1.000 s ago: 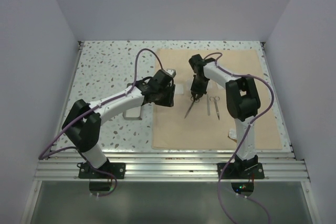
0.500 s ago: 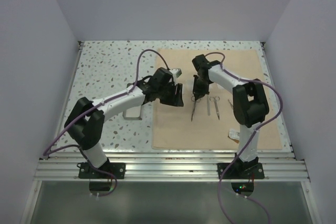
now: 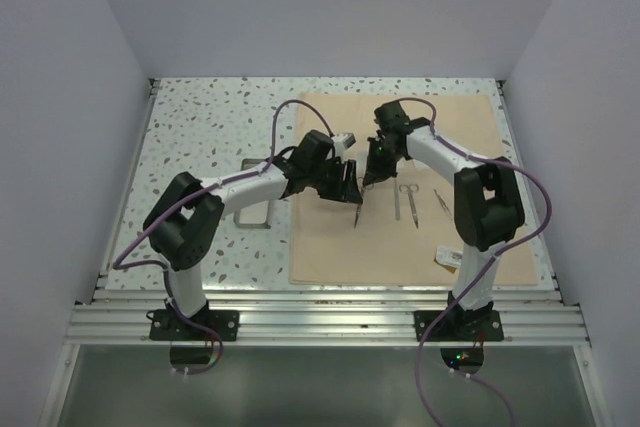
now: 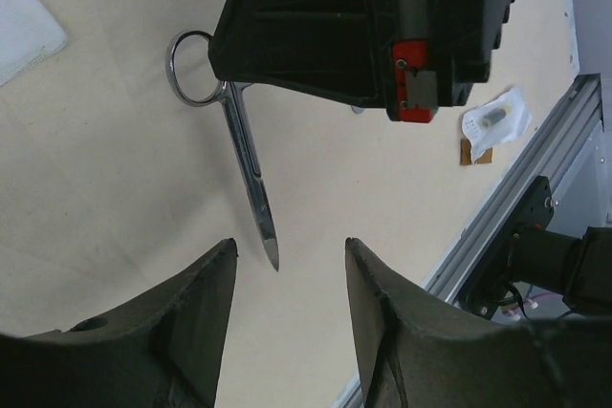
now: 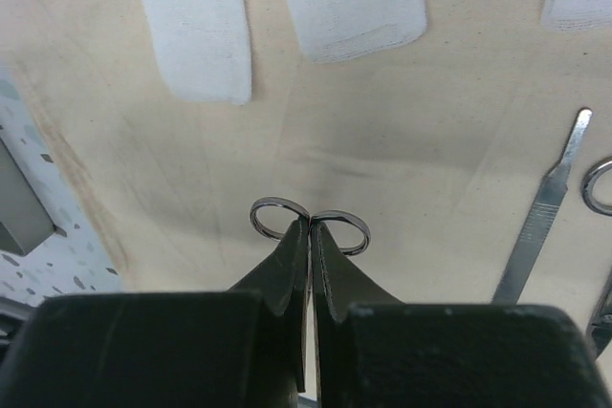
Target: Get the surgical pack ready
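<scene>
The tan cloth (image 3: 470, 147) lies flat on the right half of the table. My right gripper (image 3: 372, 173) is shut on the steel scissors (image 3: 360, 205) just below their rings (image 5: 277, 217), blades pointing toward the near edge. My left gripper (image 3: 346, 187) is open right beside them. In the left wrist view the blade tip (image 4: 272, 260) sits between my open fingertips (image 4: 226, 247). Three gauze squares (image 5: 196, 21) lie on the cloth past the scissors. The small white packet (image 3: 450, 259) lies near the cloth's front right. The grey tray (image 3: 254, 215) is partly hidden under my left arm.
Thin forceps (image 3: 397, 203), a smaller pair of scissors (image 3: 411, 199) and another thin instrument (image 3: 441, 200) lie side by side on the cloth right of my right gripper. The speckled tabletop (image 3: 200, 137) is bordered by walls left, right and back, and an aluminium rail (image 3: 320, 322) in front.
My left gripper has moved further right over the cloth, up to the scissors. My right gripper has kept hold of the scissors and swung them, and its elbow has shifted right.
</scene>
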### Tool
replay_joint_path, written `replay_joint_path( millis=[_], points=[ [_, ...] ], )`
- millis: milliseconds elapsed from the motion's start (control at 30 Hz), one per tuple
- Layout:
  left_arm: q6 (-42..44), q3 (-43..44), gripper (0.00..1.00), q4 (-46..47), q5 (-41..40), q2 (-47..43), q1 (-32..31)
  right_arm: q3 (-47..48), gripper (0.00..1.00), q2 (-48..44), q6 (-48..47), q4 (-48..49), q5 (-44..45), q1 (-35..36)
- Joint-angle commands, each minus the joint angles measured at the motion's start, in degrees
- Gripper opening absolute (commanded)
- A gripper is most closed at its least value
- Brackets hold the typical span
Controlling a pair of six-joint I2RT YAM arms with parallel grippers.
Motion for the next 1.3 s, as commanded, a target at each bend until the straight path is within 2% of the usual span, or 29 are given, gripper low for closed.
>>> replay_joint_path(
  millis=[0,400,533,600,700,733,800,867,1033,1267],
  points=[
    [-1.59,0.12,0.54,3.94,2.24,1.81,0.72,0.25,0.00,-4.37,1.05,1.49,-3.90,-0.47],
    [-2.38,0.65,0.66,2.88,-1.37,3.75,1.33,-0.19,0.00,-7.45,1.84,0.17,-7.51,-0.47],
    [-1.07,3.01,0.66,3.41,-1.19,6.82,1.33,-0.81,0.00,-7.63,2.63,0.53,-8.65,-0.56],
    [-0.54,4.94,0.64,0.70,-3.55,8.15,1.42,-0.63,0.00,-7.63,2.81,0.18,-8.22,-0.56],
    [-0.54,3.47,0.59,0.43,-8.03,4.56,1.60,1.12,0.00,-7.54,1.93,-3.15,-2.17,-1.26],
    [-0.54,2.42,0.58,0.16,-9.00,3.50,1.60,1.91,0.00,-7.19,1.49,-7.08,0.72,-1.61],
    [0.34,2.32,0.58,-2.81,-10.41,1.04,1.60,3.93,0.17,-5.35,-1.30,-10.01,5.49,-2.92],
    [0.96,2.49,0.57,-6.06,-10.68,-1.07,1.60,5.16,0.26,-3.85,-3.07,-13.97,9.00,-3.46],
    [0.70,-0.93,0.57,-7.57,-11.21,-6.44,1.51,3.24,0.34,-1.21,-6.68,-12.75,11.82,-4.69],
    [1.05,-1.29,0.57,-9.94,-11.12,-9.25,1.60,2.98,0.35,2.22,-9.67,-12.40,13.85,-4.86]
  ],
)
